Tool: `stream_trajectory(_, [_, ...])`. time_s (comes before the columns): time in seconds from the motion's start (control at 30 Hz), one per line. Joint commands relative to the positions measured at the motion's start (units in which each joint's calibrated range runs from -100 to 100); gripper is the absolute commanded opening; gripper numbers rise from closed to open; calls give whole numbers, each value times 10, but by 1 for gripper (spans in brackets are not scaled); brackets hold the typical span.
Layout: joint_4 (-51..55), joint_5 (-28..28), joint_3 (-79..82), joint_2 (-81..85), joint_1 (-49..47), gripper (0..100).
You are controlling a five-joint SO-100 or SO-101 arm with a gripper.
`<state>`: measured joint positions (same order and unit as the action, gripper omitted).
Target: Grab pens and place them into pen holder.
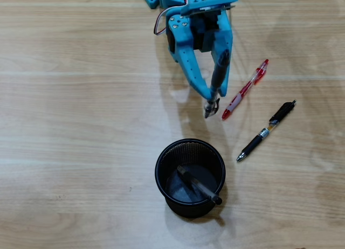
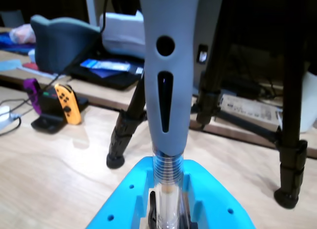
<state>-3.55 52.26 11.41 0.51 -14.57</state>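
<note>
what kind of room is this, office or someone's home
Probably a home desk or hobby workspace, not a lab. The wrist view shows an orange game controller on a charging dock, black tripod legs standing on the wood-grain table, and papers and clutter behind.

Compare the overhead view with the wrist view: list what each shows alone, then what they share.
Only the overhead view shows the black mesh pen holder with one pen lying inside it, the red-and-white pen and the black-and-silver pen on the table.

Only the wrist view shows the background: black tripod legs, a game controller dock and a cluttered far desk.

Both show the blue gripper shut on the pen with the grey rubber sleeve, seen small from above and huge at the wrist.
</note>
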Motion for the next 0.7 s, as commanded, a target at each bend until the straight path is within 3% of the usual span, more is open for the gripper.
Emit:
stream_trajectory(0.0, [-31, 2, -23, -17, 17, 2])
stream_trajectory(0.67, [-33, 2, -252, -311, 74, 3])
